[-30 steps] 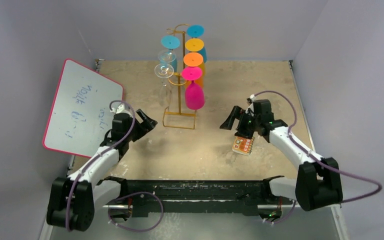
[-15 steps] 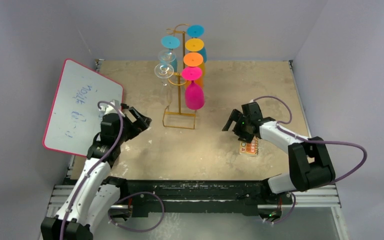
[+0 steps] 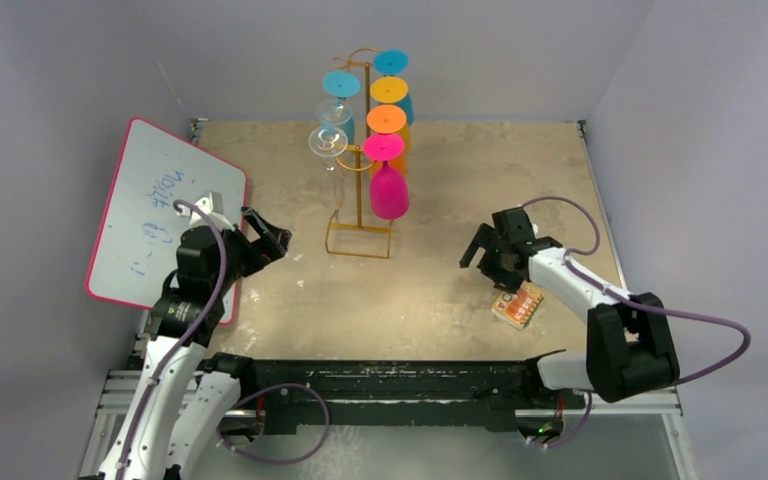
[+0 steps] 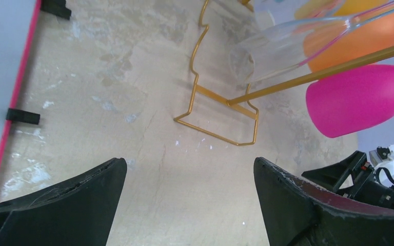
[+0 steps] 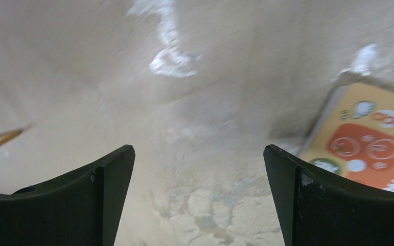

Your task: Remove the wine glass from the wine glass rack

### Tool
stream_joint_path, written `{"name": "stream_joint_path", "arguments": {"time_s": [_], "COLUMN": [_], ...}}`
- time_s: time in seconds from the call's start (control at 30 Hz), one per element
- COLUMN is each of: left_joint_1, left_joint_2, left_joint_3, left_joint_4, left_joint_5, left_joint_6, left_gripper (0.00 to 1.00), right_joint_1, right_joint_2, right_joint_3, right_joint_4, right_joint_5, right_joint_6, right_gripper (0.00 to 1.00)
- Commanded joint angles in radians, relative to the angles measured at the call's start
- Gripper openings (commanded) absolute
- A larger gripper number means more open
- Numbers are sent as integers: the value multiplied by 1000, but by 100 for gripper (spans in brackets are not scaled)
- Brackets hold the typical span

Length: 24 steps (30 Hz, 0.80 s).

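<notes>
Wine glasses (image 4: 359,100) are hung bowl-down on the wine glass rack (image 4: 287,84), located ahead of the wide-spread, empty left gripper (image 4: 190,174); right gripper (image 5: 199,169) is also spread wide, empty.

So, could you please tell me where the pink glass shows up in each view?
Top external: the pink glass hangs at centre, bowl down, on the right side of the rack.
Left wrist: at the right edge, upper half.
Right wrist: not in it.
Shared landmark: the rack's wire base, beside the glass in both of those views.
</notes>
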Motion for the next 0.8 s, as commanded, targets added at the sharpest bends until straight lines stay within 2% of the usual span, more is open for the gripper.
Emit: {"name": "stream_joint_path", "arguments": {"time_s": [0.0, 0.17, 0.37, 0.47, 0.57, 0.67, 0.77], "left_joint_1": [0, 0, 0, -1, -1, 0, 0], "left_joint_2": [-33, -44, -57, -59, -54, -48, -47], "left_joint_3": [67, 45, 32, 33, 32, 32, 32], "left_joint_4": [-28, -37, -39, -41, -42, -45, -45], "left_joint_5": [-54, -52, -72, -79, -78, -73, -70], "left_joint_6": [65, 83, 78, 77, 75, 77, 76], "left_gripper": [95, 96, 98, 98, 98, 98, 98], "right_joint_1": [70, 108, 106, 105, 87, -28, -77], "right_joint_2": [-66, -71, 54, 57, 20, -31, -94], "right_joint_3": [-21, -55, -21, -2, 15, -17, 30], "right_joint_4": [36, -40, -281, -347, -371, -330, -389], "right_joint_5": [-138, -49, 107, 160, 226, 188, 232], "right_joint_6": [-31, 98, 328, 389, 381, 285, 296], "right_gripper": [100, 100, 100, 98, 100, 98, 100]}}
